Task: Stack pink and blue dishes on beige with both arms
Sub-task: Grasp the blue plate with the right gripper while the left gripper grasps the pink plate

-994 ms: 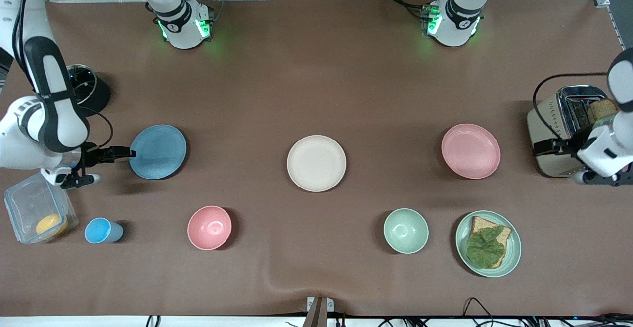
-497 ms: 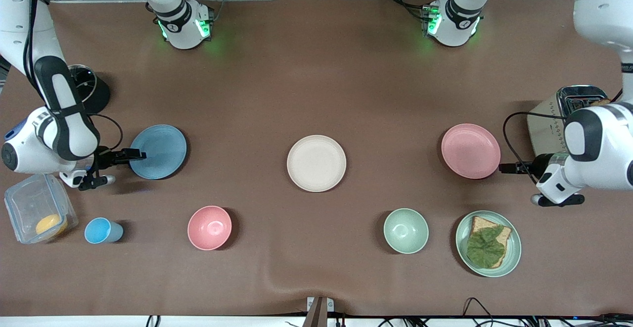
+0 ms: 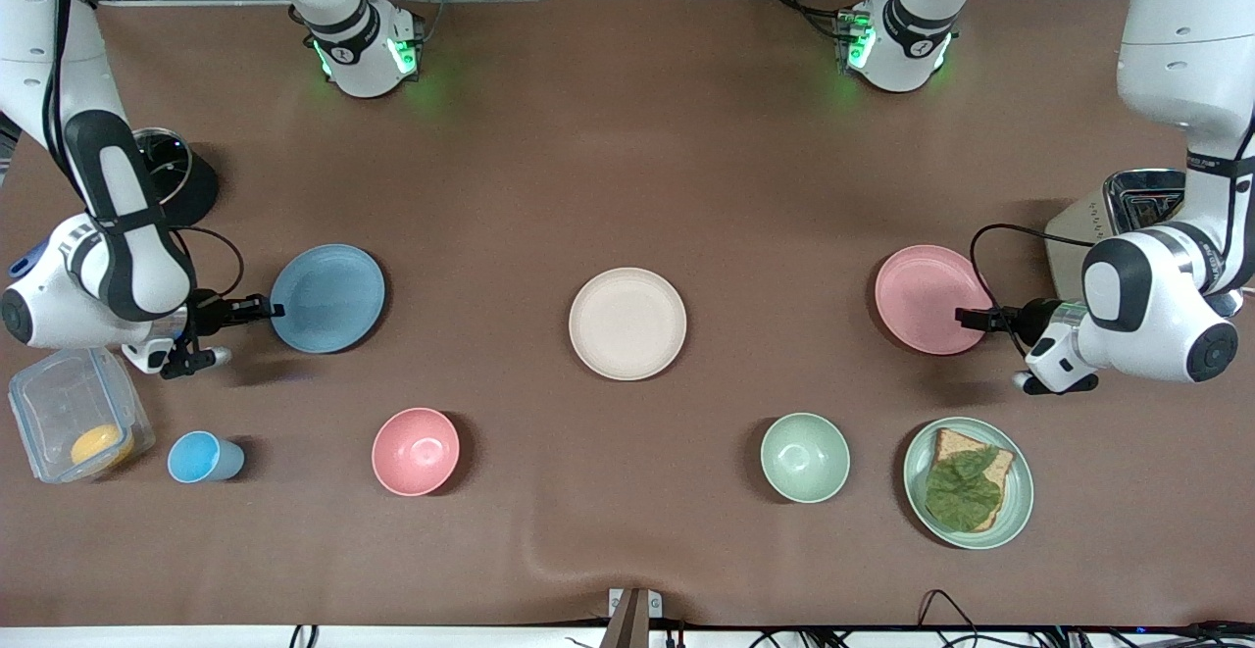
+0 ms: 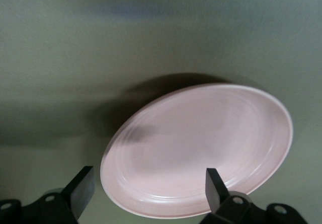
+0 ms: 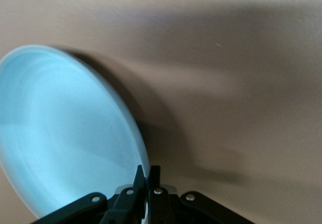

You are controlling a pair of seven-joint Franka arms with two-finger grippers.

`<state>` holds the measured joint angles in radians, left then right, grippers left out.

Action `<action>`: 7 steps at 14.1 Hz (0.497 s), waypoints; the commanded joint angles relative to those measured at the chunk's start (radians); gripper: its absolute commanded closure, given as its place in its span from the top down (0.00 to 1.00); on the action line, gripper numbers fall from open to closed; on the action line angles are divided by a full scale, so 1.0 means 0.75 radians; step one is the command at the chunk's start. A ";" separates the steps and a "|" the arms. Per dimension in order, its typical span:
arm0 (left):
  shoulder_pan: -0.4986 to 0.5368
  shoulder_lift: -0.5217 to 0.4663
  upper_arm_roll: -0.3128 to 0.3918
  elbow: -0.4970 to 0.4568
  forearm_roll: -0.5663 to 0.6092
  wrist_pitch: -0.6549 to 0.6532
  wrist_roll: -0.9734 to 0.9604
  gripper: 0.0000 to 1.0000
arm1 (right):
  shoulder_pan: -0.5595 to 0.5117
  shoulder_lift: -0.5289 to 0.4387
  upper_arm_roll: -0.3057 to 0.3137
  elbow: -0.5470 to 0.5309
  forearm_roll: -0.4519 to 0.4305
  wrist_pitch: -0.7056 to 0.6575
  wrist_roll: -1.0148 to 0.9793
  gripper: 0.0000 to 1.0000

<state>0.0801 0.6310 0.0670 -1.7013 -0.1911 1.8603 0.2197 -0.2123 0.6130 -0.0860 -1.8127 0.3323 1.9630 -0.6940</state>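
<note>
Meanwhile, the blue plate point(image 3: 327, 298) is pinched at its rim by the right hand point(image 3: 263, 311), while the pink plate's point(image 3: 929, 299) rim is straddled by the spread left hand point(image 3: 966, 316).

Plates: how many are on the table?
4: blue plate at the right gripper, beige plate mid-table, pink plate at the left gripper, green plate under the sandwich.

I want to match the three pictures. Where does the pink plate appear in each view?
Front view: pink plate toward the left arm's end of the table, left gripper at its rim.
Left wrist view: pink plate fills the middle, between open fingers.
Right wrist view: not in it.
Shared landmark: the left gripper.
</note>
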 commanded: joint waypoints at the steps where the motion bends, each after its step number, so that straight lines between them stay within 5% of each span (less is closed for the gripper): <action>1: 0.020 -0.003 -0.006 -0.008 0.001 0.009 0.089 0.97 | 0.001 0.003 0.002 0.140 0.025 -0.193 0.048 0.00; 3: 0.034 0.028 -0.005 -0.002 0.040 0.017 0.151 0.96 | 0.011 -0.001 0.004 0.220 0.025 -0.314 0.131 0.00; 6: 0.045 0.044 -0.010 -0.002 0.040 0.025 0.184 0.66 | 0.062 -0.009 0.004 0.286 0.025 -0.404 0.248 0.00; 7: 0.047 0.054 -0.010 -0.002 0.040 0.025 0.192 0.48 | 0.070 -0.011 0.002 0.290 0.025 -0.408 0.260 0.00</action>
<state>0.1070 0.6597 0.0682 -1.7040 -0.1785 1.8678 0.3388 -0.1791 0.6082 -0.0798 -1.6133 0.3348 1.6831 -0.5393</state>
